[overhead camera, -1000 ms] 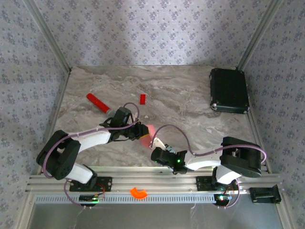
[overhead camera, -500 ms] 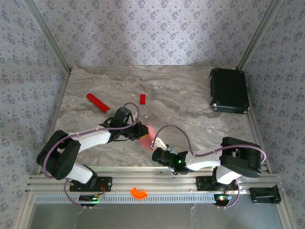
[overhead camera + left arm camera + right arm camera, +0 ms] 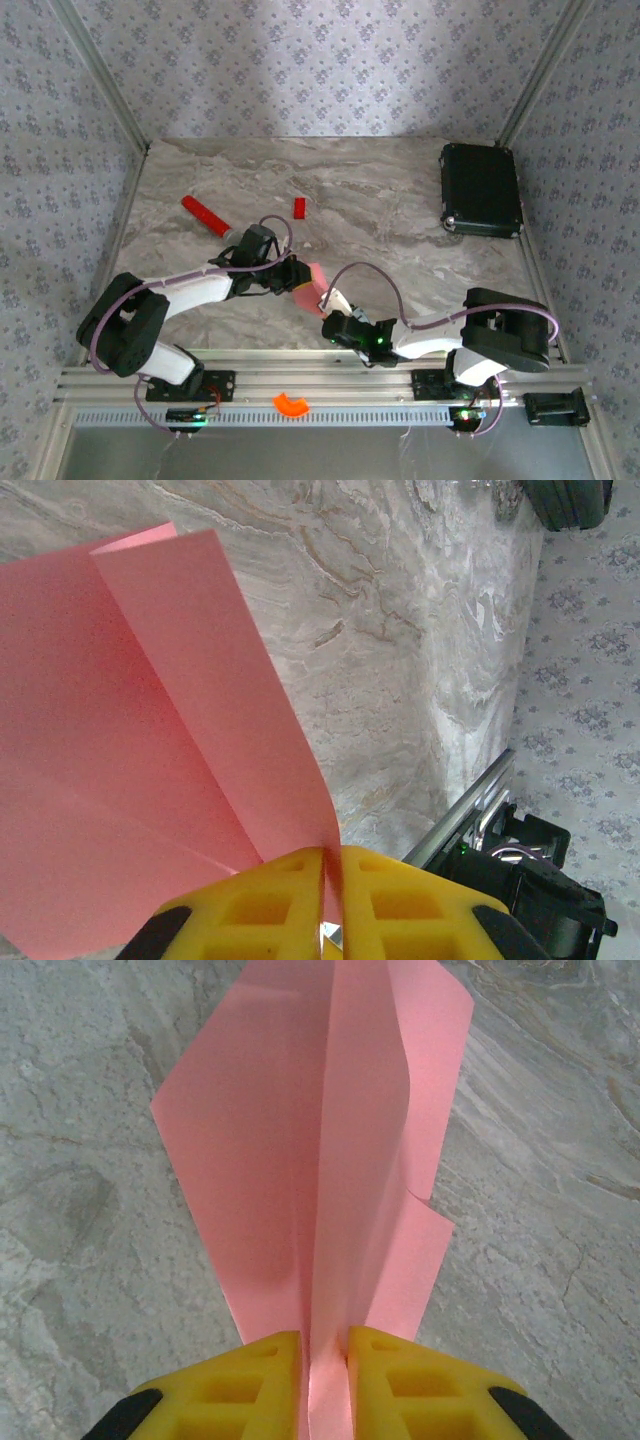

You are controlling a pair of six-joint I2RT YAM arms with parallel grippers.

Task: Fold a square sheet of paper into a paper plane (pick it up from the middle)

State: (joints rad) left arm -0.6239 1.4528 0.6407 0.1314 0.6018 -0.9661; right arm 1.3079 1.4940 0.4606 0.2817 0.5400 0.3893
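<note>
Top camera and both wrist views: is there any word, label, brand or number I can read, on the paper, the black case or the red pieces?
No readable text anywhere.
pink paper: blank, no print on the visible faces.
black case: no label or brand legible.
red stick and red block: too small to show any marking.
</note>
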